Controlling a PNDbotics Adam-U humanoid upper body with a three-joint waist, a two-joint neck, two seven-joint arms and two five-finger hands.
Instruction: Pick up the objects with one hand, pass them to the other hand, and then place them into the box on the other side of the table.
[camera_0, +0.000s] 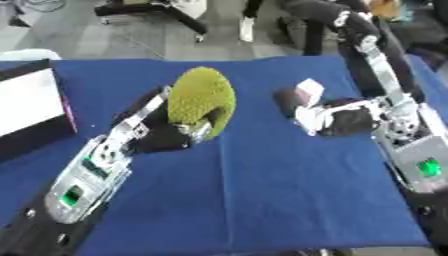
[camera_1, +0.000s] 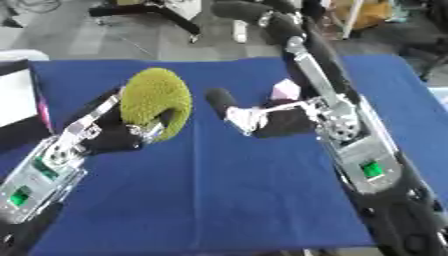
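The bumpy yellow-green fruit (camera_0: 201, 101) is bulky and rounded, so it may roll away when the left robot hand (camera_0: 166, 132) lets go at the box. It sits above the blue counter (camera_0: 262, 200), cradled in that hand's curled fingers. The right robot hand (camera_0: 328, 117) hangs just beside it, fingers relaxed, empty. A box (camera_0: 31, 107) stands at the left edge.

Both head eyes look obliquely down across the blue table (camera_0: 262, 200); their views overlap almost wholly.
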